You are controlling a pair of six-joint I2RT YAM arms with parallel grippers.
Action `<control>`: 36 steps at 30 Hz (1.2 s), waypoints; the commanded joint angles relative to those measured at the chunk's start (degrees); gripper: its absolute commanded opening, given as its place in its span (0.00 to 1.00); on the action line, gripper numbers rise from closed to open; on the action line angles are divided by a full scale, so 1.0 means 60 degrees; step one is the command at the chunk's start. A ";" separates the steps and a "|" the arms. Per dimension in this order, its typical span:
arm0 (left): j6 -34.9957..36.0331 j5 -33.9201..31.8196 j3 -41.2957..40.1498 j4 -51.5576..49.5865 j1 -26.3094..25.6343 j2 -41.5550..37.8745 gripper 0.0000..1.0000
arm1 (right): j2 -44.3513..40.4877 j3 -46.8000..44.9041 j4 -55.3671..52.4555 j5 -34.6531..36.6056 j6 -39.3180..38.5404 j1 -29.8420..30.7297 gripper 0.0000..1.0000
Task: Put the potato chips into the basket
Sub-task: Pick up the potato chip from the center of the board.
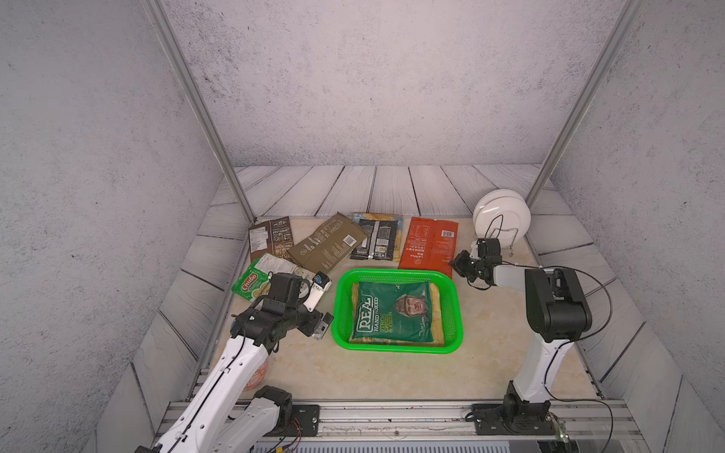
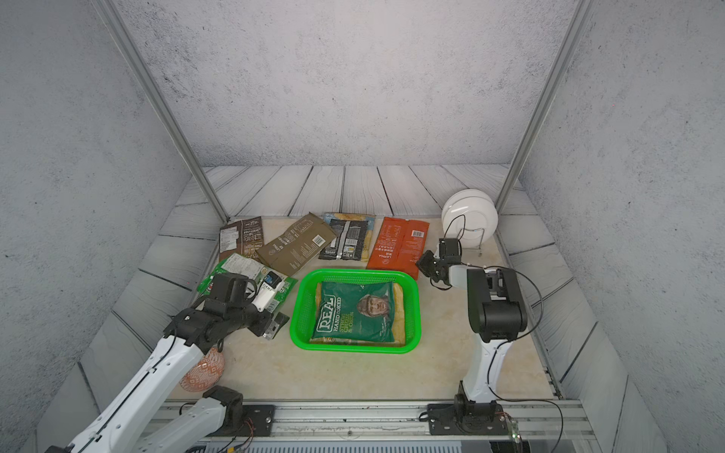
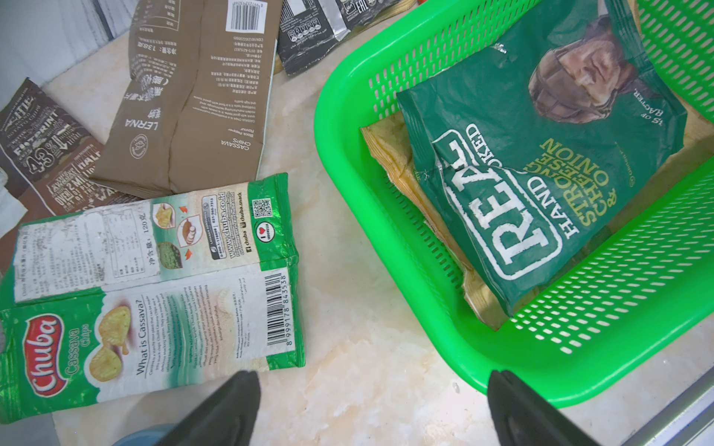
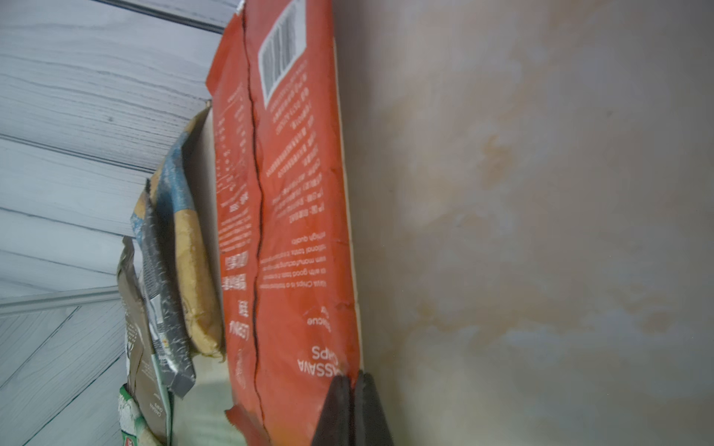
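The dark green bag (image 1: 392,310) and a cream bag (image 3: 390,154) lie in the basket (image 1: 396,349); six others lie outside it. The right gripper (image 4: 349,380) pinches the red bag (image 1: 427,245) behind the basket; the left gripper (image 3: 373,378) hangs open beside it.

basket (image 3: 541,359) is looking like glossy moulded plastic, perforated, and the dark green bag (image 3: 541,185) in it is shining as crinkly film. red bag (image 4: 297,193) and olive bag (image 3: 193,96) are reading matt, papery and creased, while the tabletop (image 1: 392,376) is showing a smooth marble-look finish with faint sheen. plates (image 1: 502,211) are gleaming glossy white, the front rail (image 1: 392,412) is looking like brushed metal, side walls (image 1: 78,196) are looking rough and matt.
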 commanded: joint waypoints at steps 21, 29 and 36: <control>0.0033 0.0147 -0.0151 -0.0066 0.0062 -0.0069 0.98 | -0.4243 0.1358 -0.1848 -0.1191 -0.1284 0.0057 0.00; 0.0055 0.0001 -0.0115 0.0034 0.0063 0.0021 0.98 | -0.5357 0.1565 -0.2423 -0.1665 -0.1428 0.0094 0.00; 0.0531 0.0403 0.0893 -0.0696 0.0048 0.0317 0.98 | -0.6521 0.1499 -0.2682 -0.1887 -0.1112 0.0498 0.00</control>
